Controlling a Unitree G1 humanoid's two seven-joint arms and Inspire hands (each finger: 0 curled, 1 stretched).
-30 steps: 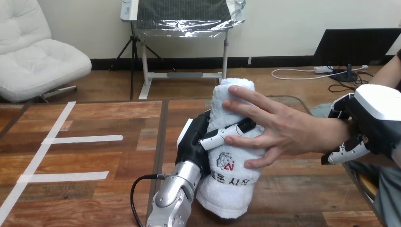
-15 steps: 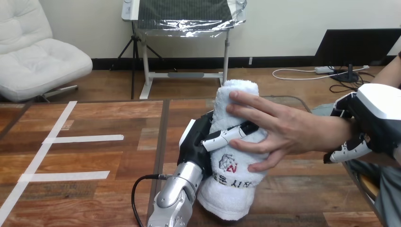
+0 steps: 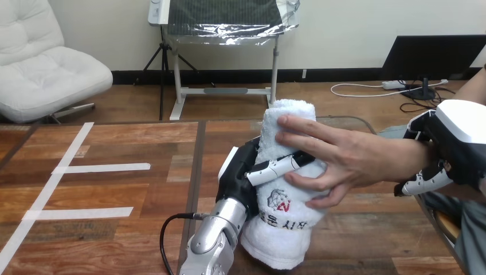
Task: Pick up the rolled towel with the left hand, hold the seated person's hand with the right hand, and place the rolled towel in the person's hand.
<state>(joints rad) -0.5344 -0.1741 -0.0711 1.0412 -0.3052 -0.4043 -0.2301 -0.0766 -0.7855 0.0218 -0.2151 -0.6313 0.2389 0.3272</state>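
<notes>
Towel count: one rolled towel (image 3: 285, 220), white, with print on its lower half. It stands roughly upright, top leaning slightly toward the table's right edge, over the near-right part of the table (image 3: 114, 143). Can't tell if its bottom end rests on the wood or hangs just above it.

Robot hands: two.
- Left hand (image 3: 238, 172): closed round the towel. Black palm against the roll's left side, fingers (image 3: 274, 167) wrapped across its front at mid-height. Silver forearm (image 3: 209, 246) comes up from the table's near edge just left of the roll.
- Right hand (image 3: 458, 132): at the table's right edge, on the person's wrist (image 3: 410, 157). White shell sits over the top of the wrist, fingers (image 3: 423, 182) curl in beneath it, so the wrist is clasped.

Person's hands: one. The person's hand (image 3: 355, 157) reaches in from the right edge, palm toward the towel. Its upper fingers lie flat across the roll's upper part, above the robot's fingers; its lower fingers bend round the roll's right side just below them. Left hand and the person's hand are both on the towel.

Tape strips: three, white, on the table's left part: one long diagonal strip (image 3: 43, 195) running from the far side toward the near-left corner, and two short strips (image 3: 103, 168) branching off it toward the table's middle. All are well apart from the towel.
</notes>
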